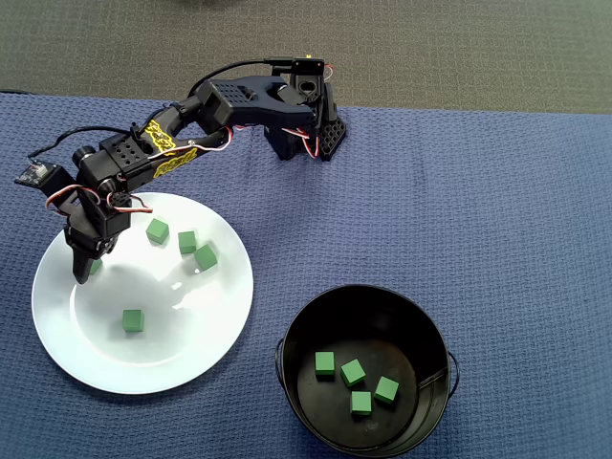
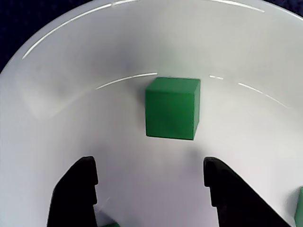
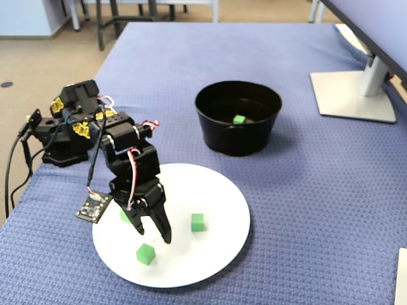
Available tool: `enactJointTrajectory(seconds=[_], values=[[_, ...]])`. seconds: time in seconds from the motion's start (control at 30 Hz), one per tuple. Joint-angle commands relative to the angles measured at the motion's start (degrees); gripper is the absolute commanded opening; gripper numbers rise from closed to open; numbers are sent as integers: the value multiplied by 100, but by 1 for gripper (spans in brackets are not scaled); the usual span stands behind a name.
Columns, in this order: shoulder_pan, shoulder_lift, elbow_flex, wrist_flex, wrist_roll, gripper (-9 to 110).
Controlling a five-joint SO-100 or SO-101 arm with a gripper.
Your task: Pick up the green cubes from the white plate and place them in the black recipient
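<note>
A: Start at the left edge of the table, overhead view. What's there?

B: The plate (image 1: 143, 368), near the front-left corner, with the gripper (image 1: 84, 266) hanging over its left side. The fingers are spread and hold nothing; in the wrist view a cube (image 2: 171, 108) sits just ahead of the gap, untouched.

A: How many cubes remain on the plate?

B: Four in plain sight: three clustered toward the back (image 1: 158, 230) (image 1: 186, 242) (image 1: 206, 256), one alone nearer the front (image 1: 132, 320). A fifth green sliver (image 1: 97, 266) peeks out beside the gripper.

A: And the pot?

B: Further right, by the front edge. The pot (image 1: 421, 320) has four cubes (image 1: 355, 372) on its floor. So I'd judge roughly half done, five to go.

A: Anything in the way?

B: Bare blue cloth (image 1: 478, 210) lies between plate and pot. The arm's base (image 1: 306, 134) stands at the back edge, and the fixed view shows a monitor foot (image 3: 356, 95), well apart from the pot. The pot's wall looks like the only thing to clear.
</note>
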Motion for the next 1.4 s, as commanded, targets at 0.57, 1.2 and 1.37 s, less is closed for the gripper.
enactJointTrajectory(seconds=[0.57,1.2,1.37], values=[[220,-413,-765,-211,-1204,19],[387,-589,-888,-281,-817,15],[360,-650,-896,-343,-888,13]])
